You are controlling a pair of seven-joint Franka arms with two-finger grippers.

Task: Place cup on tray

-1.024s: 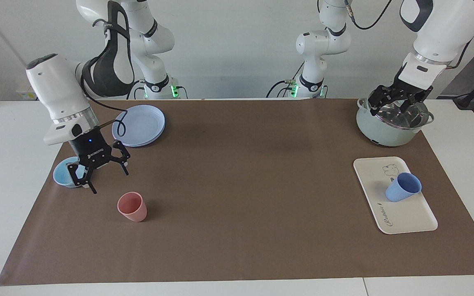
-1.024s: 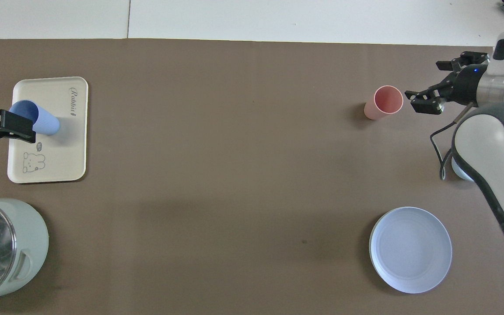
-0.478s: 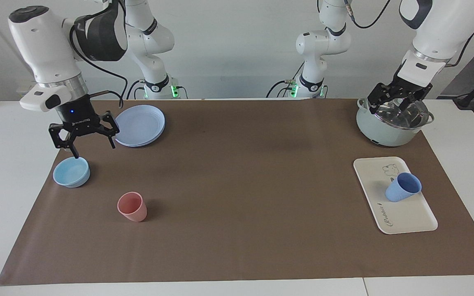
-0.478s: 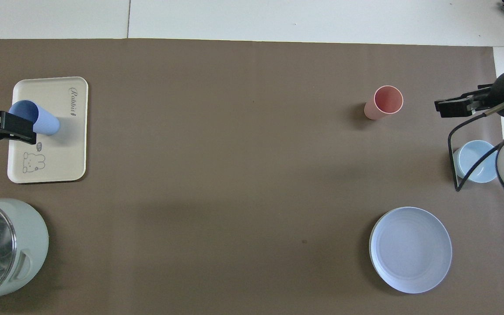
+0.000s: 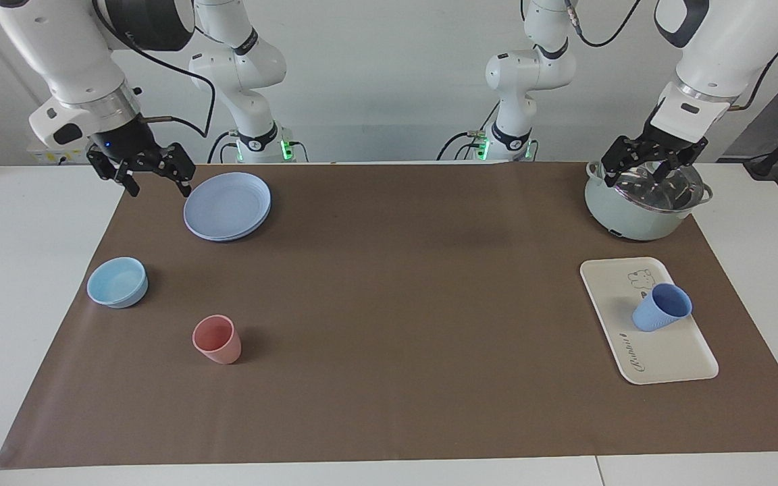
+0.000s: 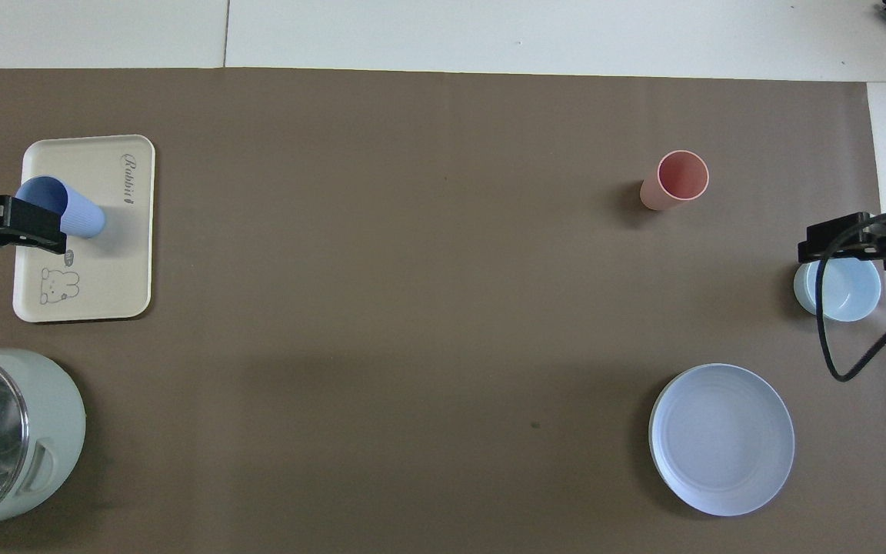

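Facing view shows the cup (image 5: 661, 307) standing upright on the tray (image 5: 666, 358), mouth up, just beside the bear print at the end of the tray nearer to me. It is a small periwinkle-blue tumbler, handleless and slightly tapered; nothing is visible inside it. The cream tray holds only that cup and lies at my left arm's end of the surface (image 5: 389, 304), with the pale green pot (image 5: 632, 209) nearer to me than the tray. My left tool (image 5: 645, 169) hangs released high up by the tray, fingers spread, holding nothing. At my right arm's end, the pink cup (image 5: 217, 339), the light-blue bowl (image 5: 117, 282) and the blue plate (image 5: 228, 205) all look empty. My right tool (image 5: 152, 181) is released too, up in the air over the brown mat near the light-blue bowl; a second ago it hung lower beside the pink cup, and it has since lifted away. The cup and tray have not shifted.
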